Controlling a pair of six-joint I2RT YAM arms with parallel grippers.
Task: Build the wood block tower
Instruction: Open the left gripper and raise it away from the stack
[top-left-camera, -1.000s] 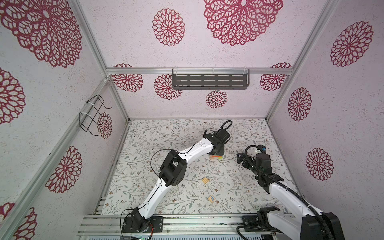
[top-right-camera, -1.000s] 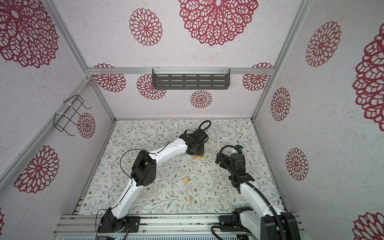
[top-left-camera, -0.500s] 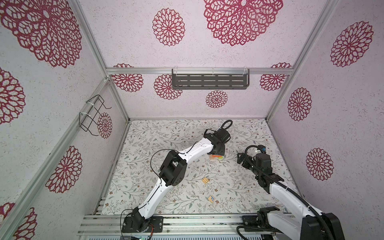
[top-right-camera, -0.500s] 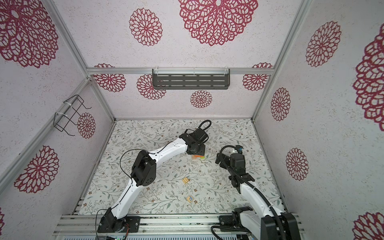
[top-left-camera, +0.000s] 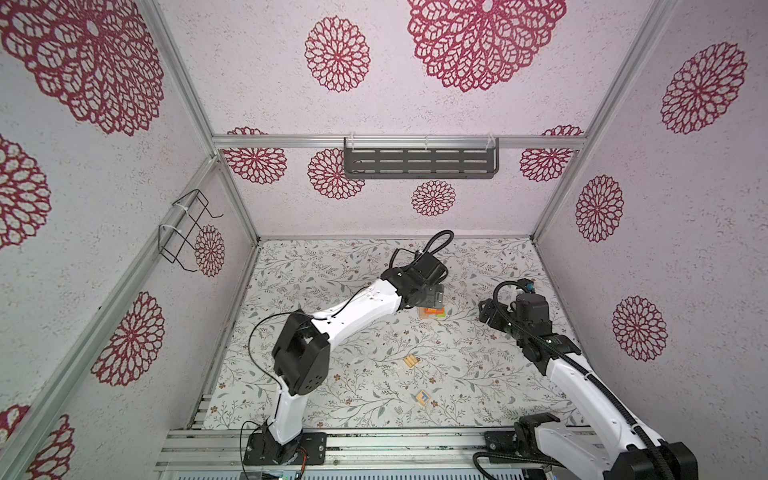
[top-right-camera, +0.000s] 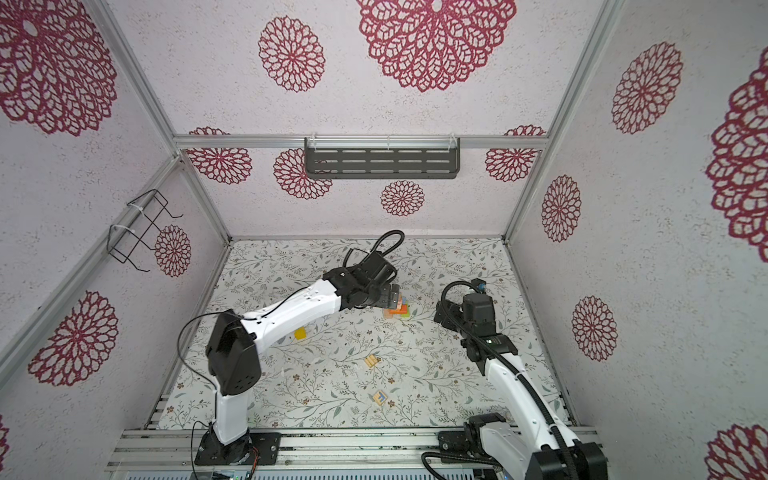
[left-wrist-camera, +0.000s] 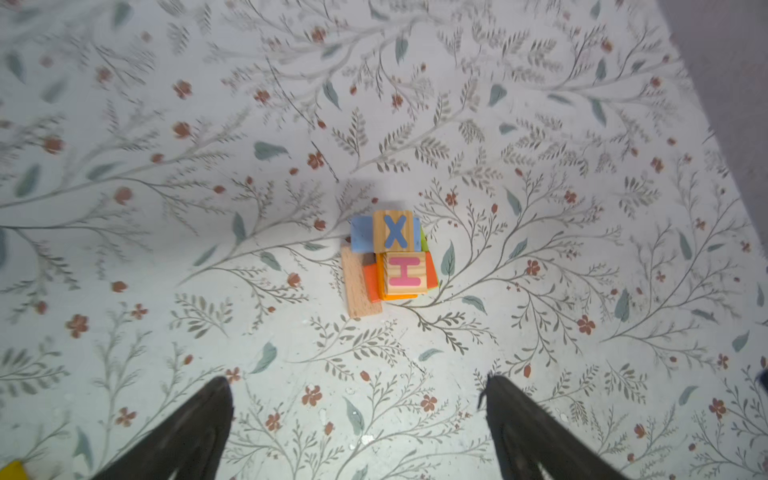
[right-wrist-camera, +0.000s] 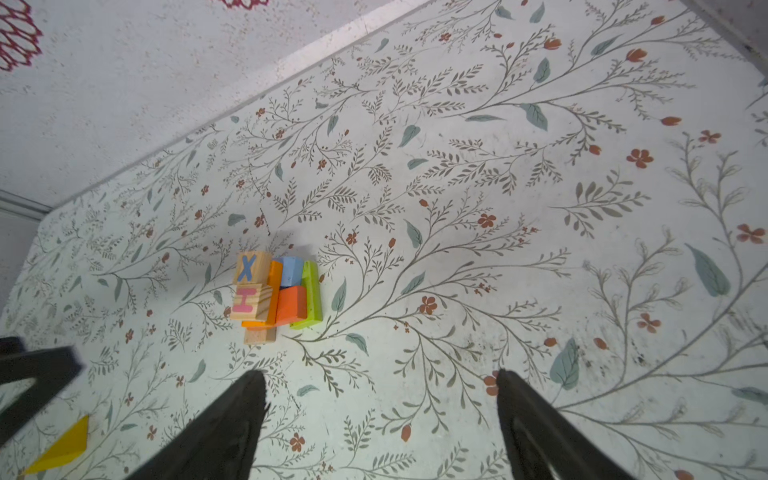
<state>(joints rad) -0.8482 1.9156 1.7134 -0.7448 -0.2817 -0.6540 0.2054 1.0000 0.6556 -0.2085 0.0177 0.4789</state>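
Standing toward the far middle of the floral table (top-left-camera: 353, 374), the tower (left-wrist-camera: 390, 257) was a low, uneven stack. A tan bar (left-wrist-camera: 359, 291) and a lime bar (right-wrist-camera: 312, 295) lay at its base, with orange blocks (right-wrist-camera: 293, 306) and a blue block (left-wrist-camera: 360, 239) above them. Two natural cubes sat on top, touching: the X cube (left-wrist-camera: 395, 231) and the H cube (left-wrist-camera: 405, 272). The left gripper (left-wrist-camera: 356, 381) hung close over the tower, clear of it, jaws spread wide and empty. The right gripper (right-wrist-camera: 380, 373), off to the tower's right, was likewise wide open, gripping nothing. Nearer the robot lay a yellow triangular block, a ribbed tan block (top-left-camera: 411, 362) and a lettered cube (top-left-camera: 423, 398), well apart.
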